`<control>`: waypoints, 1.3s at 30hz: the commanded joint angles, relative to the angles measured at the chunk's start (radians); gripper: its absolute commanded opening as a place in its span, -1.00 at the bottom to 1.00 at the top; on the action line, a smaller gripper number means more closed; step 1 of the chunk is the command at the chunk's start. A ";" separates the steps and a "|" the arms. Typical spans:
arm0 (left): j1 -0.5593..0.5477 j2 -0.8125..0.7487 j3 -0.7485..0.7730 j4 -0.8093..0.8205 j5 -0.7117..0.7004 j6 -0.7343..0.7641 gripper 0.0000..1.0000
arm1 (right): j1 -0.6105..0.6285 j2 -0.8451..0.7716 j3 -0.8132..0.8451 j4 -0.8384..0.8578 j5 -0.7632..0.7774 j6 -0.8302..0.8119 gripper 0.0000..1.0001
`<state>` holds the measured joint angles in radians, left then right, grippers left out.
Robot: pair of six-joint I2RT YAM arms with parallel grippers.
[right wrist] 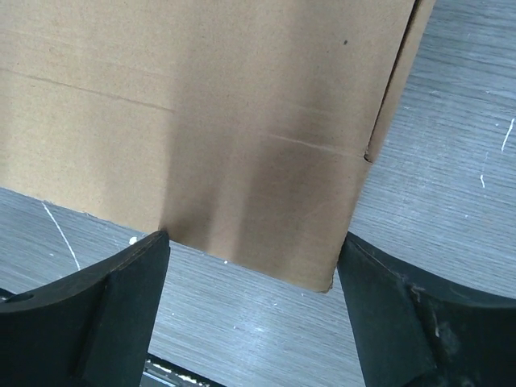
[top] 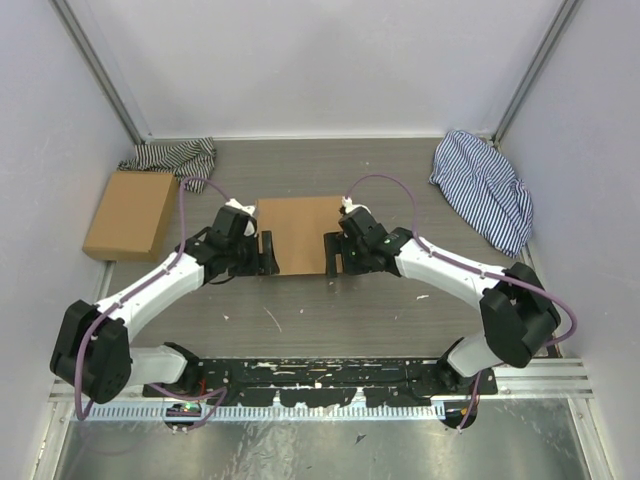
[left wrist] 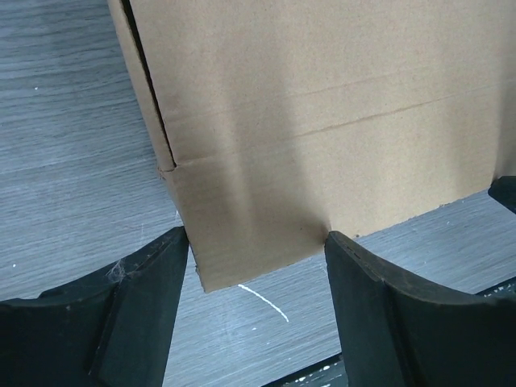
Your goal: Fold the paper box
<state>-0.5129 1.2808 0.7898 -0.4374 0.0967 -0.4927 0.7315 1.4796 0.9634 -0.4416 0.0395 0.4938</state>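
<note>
The paper box [top: 297, 232] was seen lying near the middle of the table [top: 300, 320], apparently already folded into a shallow shape. The left hand [top: 267, 253] and the right hand [top: 332, 253] were spread, each with one near corner of the box between its fingers; contact could not be confirmed. The step was judged to be squaring the sides, so an even squeeze on both corners would be needed next. Tabs and slits could not be made out.
</note>
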 commanded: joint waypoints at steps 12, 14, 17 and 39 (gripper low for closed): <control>-0.005 0.019 0.049 -0.019 0.055 -0.008 0.48 | 0.011 -0.040 0.060 -0.015 0.026 0.013 0.75; -0.004 0.025 0.045 -0.016 0.061 -0.009 0.47 | 0.011 -0.029 0.047 -0.004 0.035 0.014 0.76; -0.004 0.028 0.042 -0.013 0.071 -0.009 0.47 | 0.010 -0.018 0.030 0.006 0.061 0.015 0.75; -0.004 0.043 0.071 -0.037 0.135 -0.020 0.40 | 0.011 0.004 -0.008 0.051 0.041 0.018 0.75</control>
<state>-0.5129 1.3273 0.8200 -0.4816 0.1616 -0.5018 0.7330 1.4990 0.9535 -0.4404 0.0917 0.5026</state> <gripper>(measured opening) 0.712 0.877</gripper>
